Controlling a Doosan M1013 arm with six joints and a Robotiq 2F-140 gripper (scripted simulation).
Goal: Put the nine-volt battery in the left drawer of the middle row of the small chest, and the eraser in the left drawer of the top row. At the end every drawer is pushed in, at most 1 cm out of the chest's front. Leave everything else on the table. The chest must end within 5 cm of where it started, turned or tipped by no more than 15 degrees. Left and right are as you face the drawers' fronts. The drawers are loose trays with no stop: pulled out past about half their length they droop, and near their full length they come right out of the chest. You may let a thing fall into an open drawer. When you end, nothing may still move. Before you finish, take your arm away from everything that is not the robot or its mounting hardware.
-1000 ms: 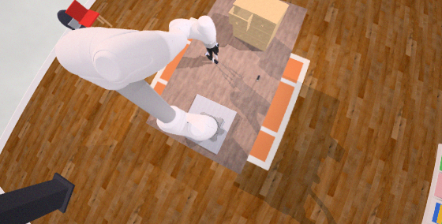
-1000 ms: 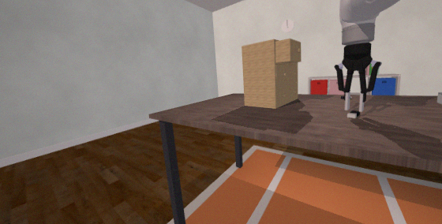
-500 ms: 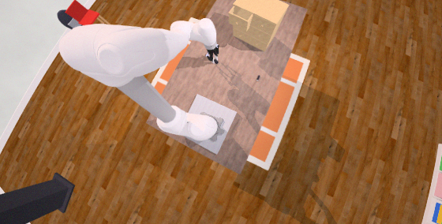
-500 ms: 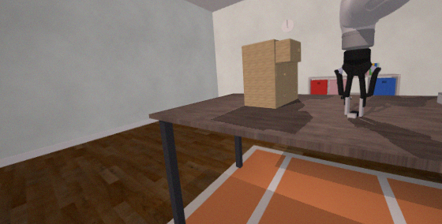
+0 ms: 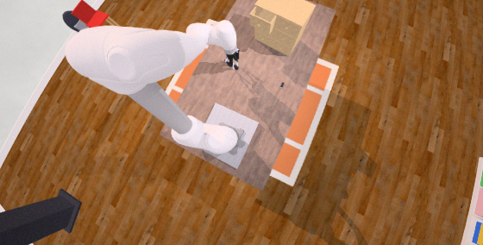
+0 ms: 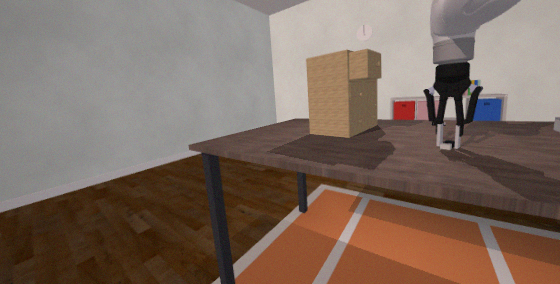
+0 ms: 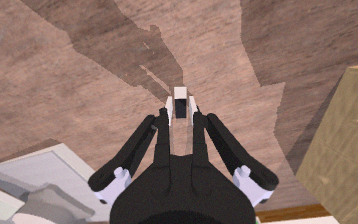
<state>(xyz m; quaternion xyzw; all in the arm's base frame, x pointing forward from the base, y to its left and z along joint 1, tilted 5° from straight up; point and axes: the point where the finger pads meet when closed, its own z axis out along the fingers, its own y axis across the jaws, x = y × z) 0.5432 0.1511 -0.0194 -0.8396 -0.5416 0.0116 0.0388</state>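
Observation:
The eraser (image 7: 180,101), a small white block with a dark part, lies on the wooden table between my fingertips. My gripper (image 7: 180,102) points straight down and is low over the table (image 6: 449,138), with its fingers partly open on either side of the eraser and not pressing on it. The nine-volt battery (image 5: 282,84) is a small dark thing on the table to the right of the gripper. The small chest (image 5: 282,15) stands at the far end of the table. Its top-row left drawer (image 6: 365,64) is pulled out; the others look pushed in.
My arm's base stands on a grey plate (image 5: 228,138) at the near end of the table. The chest's front shows at the right edge of the wrist view (image 7: 345,150). An orange and white mat (image 5: 308,115) lies under the table. A red chair (image 5: 88,15) stands beyond it.

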